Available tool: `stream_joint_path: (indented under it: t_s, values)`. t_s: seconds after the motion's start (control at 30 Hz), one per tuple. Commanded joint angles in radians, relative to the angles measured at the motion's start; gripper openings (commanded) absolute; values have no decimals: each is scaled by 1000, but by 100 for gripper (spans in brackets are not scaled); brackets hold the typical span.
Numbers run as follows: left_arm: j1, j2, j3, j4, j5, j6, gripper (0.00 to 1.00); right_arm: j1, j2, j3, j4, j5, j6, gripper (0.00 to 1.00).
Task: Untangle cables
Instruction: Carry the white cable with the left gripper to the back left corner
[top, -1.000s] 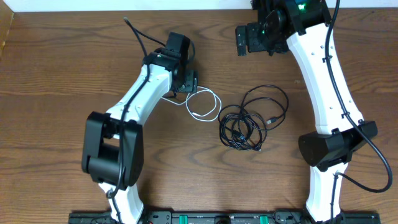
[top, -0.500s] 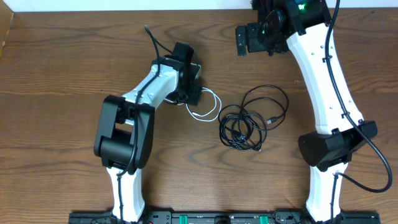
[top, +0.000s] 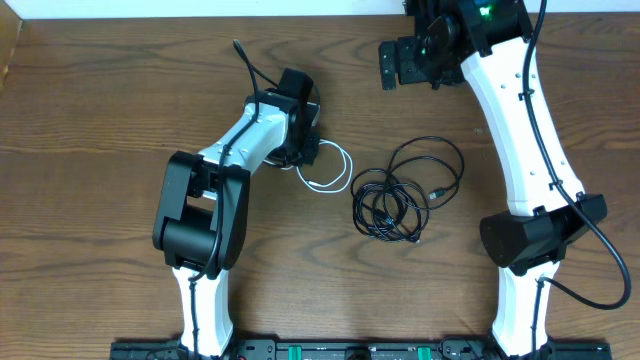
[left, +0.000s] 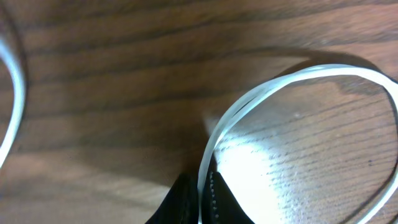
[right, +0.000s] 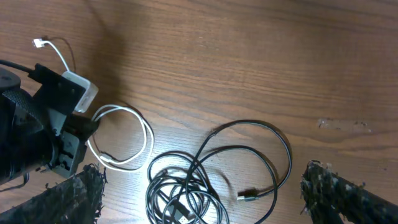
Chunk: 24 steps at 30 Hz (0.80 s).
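Left arm: elbow folded back toward the near-left corner, forearm angled up to the middle of the surface (top: 90, 120), wrist tipped down. Left gripper (top: 308, 152) sits low on the wood, jaws pinching the white cable (top: 332, 172). In the wrist view the cord runs up out of the two dark fingertips (left: 222, 200) and curves over to the right. The white cable lies in a small loop at mid-surface, just right of that gripper.

Right arm: elbow by the right edge, forearm stretched to the far edge, right gripper (top: 398, 62) held high and facing left. Jaws spread wide (both fingers (right: 68, 199) show at the bottom corners of its wrist view), holding nothing.

The black cables (top: 385, 208) are a tangled coil plus a wider loop, centre-right, just beside the white loop, with one plug inside the wide loop.
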<state>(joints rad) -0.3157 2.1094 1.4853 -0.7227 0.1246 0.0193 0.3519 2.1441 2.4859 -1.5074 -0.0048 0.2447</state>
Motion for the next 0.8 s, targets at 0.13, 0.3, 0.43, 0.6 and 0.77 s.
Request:
stream_joint_path:
  t_s: [0.13,0.3,0.43,0.6,0.77]
  values:
    - [41,-224,175,-39,-8,-161,7,3,-19,11,-4,-2,9,99]
    - [102,-415,204,48,161,-247,7,3,-19,11,-4,-2,9,99]
    - [160,-539,204,75,68,-295,7,3,-19,11,-4,-2,9,99]
    - [214,-582,204,77,22,-363,8,3,-19,11,-4,-2,9,99]
    - [208,-591,204,146,177,-376,7,3,-19,11,-4,-2,9,99]
